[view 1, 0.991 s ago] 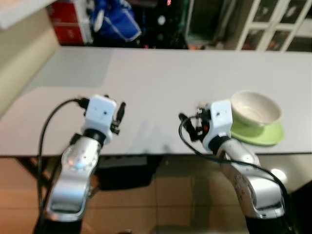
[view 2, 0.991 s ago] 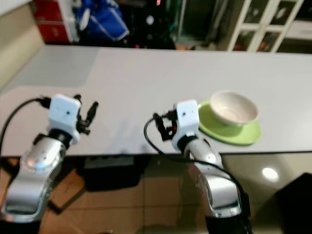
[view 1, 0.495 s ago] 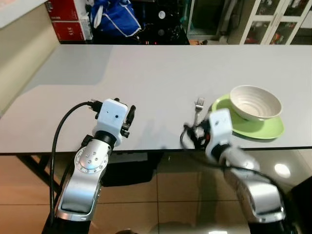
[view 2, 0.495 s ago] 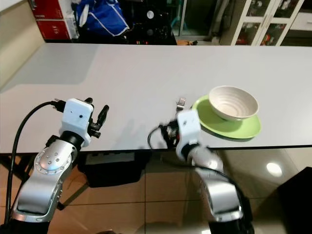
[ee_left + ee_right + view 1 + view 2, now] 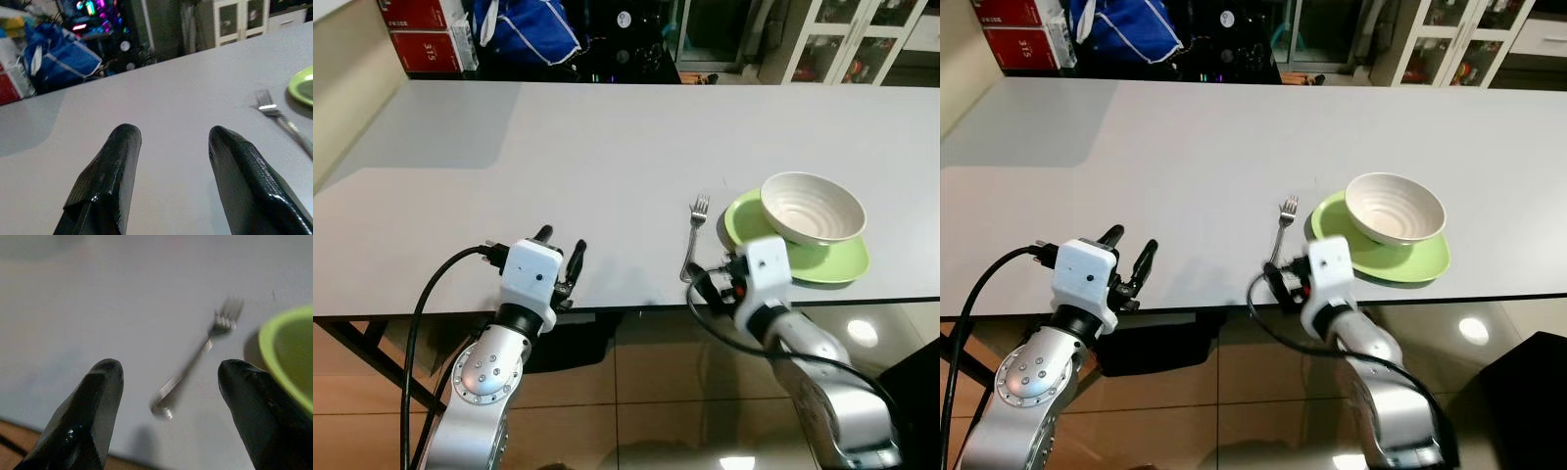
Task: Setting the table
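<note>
You have one fork (image 5: 694,234), one white bowl (image 5: 812,207) and one green plate (image 5: 834,261) on one grey table (image 5: 558,157). Behind it you can count two red boxes (image 5: 421,34) and one blue bag (image 5: 524,31).

Red box (image 5: 428,49) behind table: small white number on label, possibly "315", too small to confirm.

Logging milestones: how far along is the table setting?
Done: white bowl sits on the green plate, and the fork lies flat on the table left of the plate. In hand: nothing; right end effector is open at the near end of the fork handle, left end effector open. No other cutlery is laid.
</note>
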Robot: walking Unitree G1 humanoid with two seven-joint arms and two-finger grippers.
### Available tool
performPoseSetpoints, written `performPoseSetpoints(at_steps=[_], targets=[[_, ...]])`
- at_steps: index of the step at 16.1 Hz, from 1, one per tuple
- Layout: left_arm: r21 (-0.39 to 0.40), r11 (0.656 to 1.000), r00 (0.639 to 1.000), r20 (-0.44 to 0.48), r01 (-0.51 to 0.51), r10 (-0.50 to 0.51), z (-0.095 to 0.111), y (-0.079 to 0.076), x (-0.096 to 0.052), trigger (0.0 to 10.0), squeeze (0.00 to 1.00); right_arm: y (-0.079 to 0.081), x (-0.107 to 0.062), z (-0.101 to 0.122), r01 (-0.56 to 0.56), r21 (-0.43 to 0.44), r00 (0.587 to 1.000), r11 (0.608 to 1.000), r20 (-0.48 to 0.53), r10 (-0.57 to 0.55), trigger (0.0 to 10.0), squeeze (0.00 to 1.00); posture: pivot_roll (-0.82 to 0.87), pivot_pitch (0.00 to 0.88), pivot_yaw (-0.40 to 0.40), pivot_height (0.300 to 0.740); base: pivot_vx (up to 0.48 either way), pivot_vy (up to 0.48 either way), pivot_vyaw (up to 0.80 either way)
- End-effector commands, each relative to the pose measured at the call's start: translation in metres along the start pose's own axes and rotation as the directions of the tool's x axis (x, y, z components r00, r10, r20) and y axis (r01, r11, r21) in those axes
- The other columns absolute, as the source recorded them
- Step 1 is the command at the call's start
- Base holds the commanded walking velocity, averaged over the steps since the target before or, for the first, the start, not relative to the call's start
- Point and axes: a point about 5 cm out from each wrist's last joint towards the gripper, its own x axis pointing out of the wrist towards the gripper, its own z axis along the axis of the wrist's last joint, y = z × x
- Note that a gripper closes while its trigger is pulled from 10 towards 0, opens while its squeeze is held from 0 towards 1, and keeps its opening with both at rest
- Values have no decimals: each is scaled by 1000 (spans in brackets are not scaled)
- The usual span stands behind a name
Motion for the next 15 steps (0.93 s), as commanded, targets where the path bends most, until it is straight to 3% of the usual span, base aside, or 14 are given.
performPoseSetpoints(at_steps=[1, 6, 7, 11, 13, 15], targets=[[-7, 999, 999, 36, 33, -33, 6, -3, 0, 10000, 0, -8, 1, 0, 28, 12, 1000, 1000, 13, -28, 10000, 0, -17, 0, -28, 740, 0, 0, 0], [13, 995, 995, 16, 102, -102, -2, -2, 8, 10000, 0, -19, 15, -7, 72, 1, 997, 997, -39, -72, 10000, 0, -28, 0, -11, 740, 0, 0, 0], [28, 994, 994, 9, 106, -106, -3, -2, 9, 10000, 0, -19, 24, -6, 55, 2, 998, 998, -28, -55, 0, 0, -17, 0, -17, 740, 0, 0, 0], [43, 982, 982, -52, 185, -182, -12, -2, 9, 10000, 0, -22, 52, -9, 30, 41, 999, 999, -35, -28, 0, 0, 8, 0, -27, 740, 0, 0, 0], [46, 953, 952, -78, 300, -295, -14, -8, 5, 10000, 0, -19, 65, -17, -9, 6, 996, 1000, -89, 10, 0, 0, 11, 0, -22, 740, 0, 0, 0], [56, 944, 943, -88, 326, -320, -15, -9, 3, 10000, 0, -18, 70, -22, -24, -10, 993, 1000, -113, 22, 0, 0, 13, 0, -17, 740, 0, 0, 0]])
